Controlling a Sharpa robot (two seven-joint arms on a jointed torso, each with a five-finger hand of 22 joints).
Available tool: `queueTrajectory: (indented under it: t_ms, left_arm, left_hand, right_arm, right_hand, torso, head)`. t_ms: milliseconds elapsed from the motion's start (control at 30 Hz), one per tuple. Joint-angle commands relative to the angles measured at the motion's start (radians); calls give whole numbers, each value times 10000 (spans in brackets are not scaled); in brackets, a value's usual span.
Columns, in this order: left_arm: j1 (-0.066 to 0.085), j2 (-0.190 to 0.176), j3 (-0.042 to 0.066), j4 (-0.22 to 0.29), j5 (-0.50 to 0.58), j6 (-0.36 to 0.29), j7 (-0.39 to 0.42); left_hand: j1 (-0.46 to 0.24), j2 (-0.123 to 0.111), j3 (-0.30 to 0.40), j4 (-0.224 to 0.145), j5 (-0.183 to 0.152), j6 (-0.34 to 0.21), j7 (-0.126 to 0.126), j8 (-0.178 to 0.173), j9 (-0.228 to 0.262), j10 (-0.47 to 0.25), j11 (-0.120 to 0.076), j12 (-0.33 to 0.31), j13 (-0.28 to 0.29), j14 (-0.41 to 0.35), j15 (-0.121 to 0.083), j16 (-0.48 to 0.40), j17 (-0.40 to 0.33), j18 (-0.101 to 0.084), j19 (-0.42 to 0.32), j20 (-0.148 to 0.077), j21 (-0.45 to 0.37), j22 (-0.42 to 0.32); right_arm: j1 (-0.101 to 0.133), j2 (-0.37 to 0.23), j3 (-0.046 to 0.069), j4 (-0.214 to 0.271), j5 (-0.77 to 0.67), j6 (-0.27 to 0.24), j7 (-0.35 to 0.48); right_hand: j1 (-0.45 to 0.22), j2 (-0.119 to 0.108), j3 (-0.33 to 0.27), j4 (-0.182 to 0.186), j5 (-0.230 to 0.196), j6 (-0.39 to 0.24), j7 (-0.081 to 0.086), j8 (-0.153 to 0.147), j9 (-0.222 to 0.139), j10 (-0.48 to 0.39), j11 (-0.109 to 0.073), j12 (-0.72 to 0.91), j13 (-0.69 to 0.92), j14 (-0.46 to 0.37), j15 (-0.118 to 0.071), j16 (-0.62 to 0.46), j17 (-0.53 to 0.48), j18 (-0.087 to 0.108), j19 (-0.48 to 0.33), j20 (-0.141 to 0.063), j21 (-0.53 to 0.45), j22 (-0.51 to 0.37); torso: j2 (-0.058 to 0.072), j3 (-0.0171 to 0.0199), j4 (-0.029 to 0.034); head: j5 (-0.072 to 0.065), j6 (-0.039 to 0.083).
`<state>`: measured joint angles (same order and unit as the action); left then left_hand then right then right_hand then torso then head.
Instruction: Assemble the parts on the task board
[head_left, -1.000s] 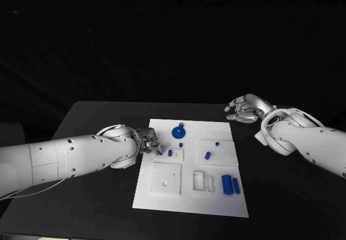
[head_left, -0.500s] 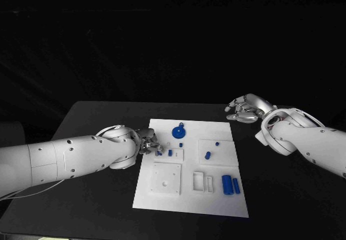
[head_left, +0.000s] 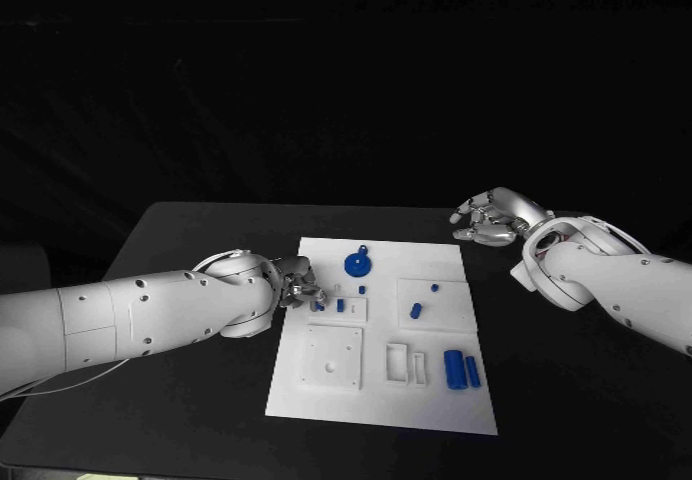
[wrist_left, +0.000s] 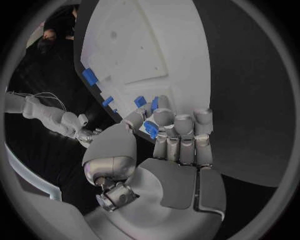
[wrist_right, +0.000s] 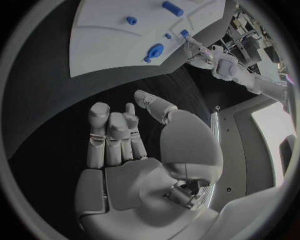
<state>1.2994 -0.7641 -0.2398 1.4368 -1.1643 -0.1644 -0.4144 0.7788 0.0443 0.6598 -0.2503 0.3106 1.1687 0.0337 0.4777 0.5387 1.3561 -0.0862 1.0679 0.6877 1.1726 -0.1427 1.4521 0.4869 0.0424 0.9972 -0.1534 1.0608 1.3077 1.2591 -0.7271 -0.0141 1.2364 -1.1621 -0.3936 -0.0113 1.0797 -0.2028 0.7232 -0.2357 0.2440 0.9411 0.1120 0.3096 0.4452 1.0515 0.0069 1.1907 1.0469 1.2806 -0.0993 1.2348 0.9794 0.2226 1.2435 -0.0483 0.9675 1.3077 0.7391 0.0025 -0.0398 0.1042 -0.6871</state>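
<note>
Left hand (head_left: 296, 283) pinches a small blue part (wrist_left: 150, 129) at the task board's (head_left: 382, 400) left edge.
Its axis is unclear; right hand (head_left: 490, 220) hovers curled, holding nothing, off the board's far right corner.

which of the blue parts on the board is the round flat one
The blue disc near the task board's far edge, with a small tab on top. The other blue parts are small pegs or cylinders.

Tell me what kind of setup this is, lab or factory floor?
Probably a robotics lab test bench: a black table in a darkened room, a white task board carrying small blue parts, the left hand at the board's edge, and the right hand off the board.
</note>
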Motion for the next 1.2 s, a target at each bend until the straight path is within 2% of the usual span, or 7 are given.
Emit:
queueTrajectory:
  t_ms: [33,233,1000,1100,1200]
  left_arm:
    - [-42,42,-5,-25,-231,50,30]
    - [-98,79,-5,-33,-330,71,34]
    - [-115,29,-4,12,-583,557,-37]
    - [-116,29,-4,12,-566,564,-16]
    - [-117,36,-4,11,-538,561,0]
  left_hand:
    - [29,10,266,-32,10,571,-524,3,-5,372,-430,56,14,572,-669,3,9,205,84,-1211,68,151]
    - [30,-3,274,-20,-5,565,-521,4,-7,370,-428,55,14,569,-671,-3,7,207,83,-1210,67,149]
    - [75,-12,325,-31,55,558,-521,21,-8,370,-427,57,17,570,-674,-5,12,212,74,-1207,68,150]
    - [89,-59,334,-66,154,563,-521,40,-7,376,-425,64,21,573,-668,0,20,211,68,-1202,75,154]
    - [71,-127,308,-67,109,566,-517,51,-7,381,-421,69,24,572,-663,1,23,208,68,-1198,80,155]
  right_arm:
    - [0,-2,4,17,-90,130,45]
    - [0,-7,4,20,-90,135,44]
    - [0,-15,4,17,-90,154,45]
    - [-1,-11,4,15,-90,154,47]
    - [-1,-9,4,14,-90,156,48]
  right_hand:
    - [-95,39,-55,17,69,-5,94,-43,-2,-19,17,61,-16,48,-16,-60,11,391,-19,-83,2,155]
    - [-95,40,-56,17,72,-6,94,-44,-2,-19,17,61,-17,48,-16,-60,11,392,-19,-84,2,155]
    - [-98,43,-61,17,83,-5,93,-43,-1,-19,16,63,-19,49,-17,-60,12,391,-18,-84,2,156]
    - [-100,44,-62,18,85,-5,93,-43,-1,-19,16,64,-19,49,-17,-60,12,391,-18,-84,2,156]
    - [-102,45,-63,20,87,-5,94,-43,0,-19,16,64,-20,49,-17,-61,12,391,-18,-84,2,155]
  torso:
    - [3,2,-7]
    - [1,1,-8]
    - [0,0,1]
    - [0,-3,2]
    - [-1,-1,-2]
  head:
    - [4,3]
    - [-1,-5]
    - [-5,-31]
    - [-2,-32]
    - [1,-34]
